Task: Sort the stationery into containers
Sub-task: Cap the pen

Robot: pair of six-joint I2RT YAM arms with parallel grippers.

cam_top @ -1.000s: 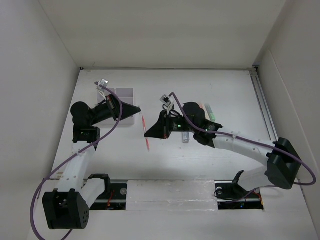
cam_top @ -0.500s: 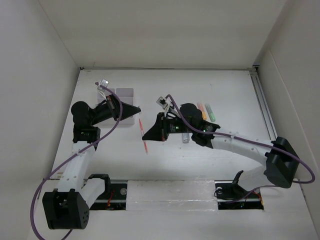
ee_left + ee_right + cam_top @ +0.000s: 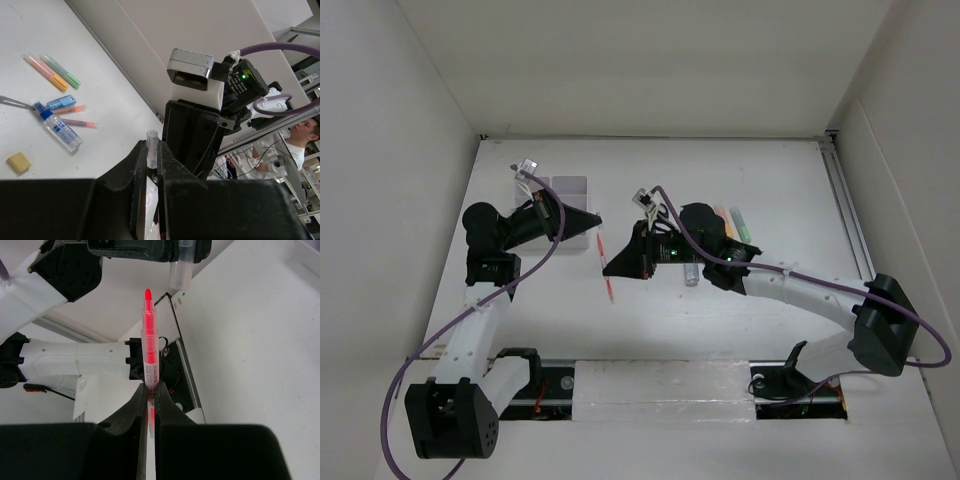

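Top view:
- Both arms reach in toward centre frame.
- Left gripper (image 3: 592,220) sits at the right edge of the white organizer (image 3: 570,187), upper left of centre.
- Right gripper (image 3: 610,268) is just below and right of it. The two tips are near each other but apart.

Right wrist view:
- Jaws clamped on a thin red pen (image 3: 149,340).
- The pen stands up centre frame, its bare red tip uppermost, off the table (image 3: 770,180).
- A short clear cap (image 3: 180,265) hangs just above and right of the tip, not touching.

Left wrist view:
- Jaws pinched tight on that clear cap, lower centre of frame.
- On the table at left frame lie an orange marker (image 3: 46,73) and a green marker (image 3: 61,71) side by side. Below them are a blue marker (image 3: 61,103), a blue-capped bottle (image 3: 62,131) and a yellow eraser (image 3: 19,162).
- None of these are in the organizer.
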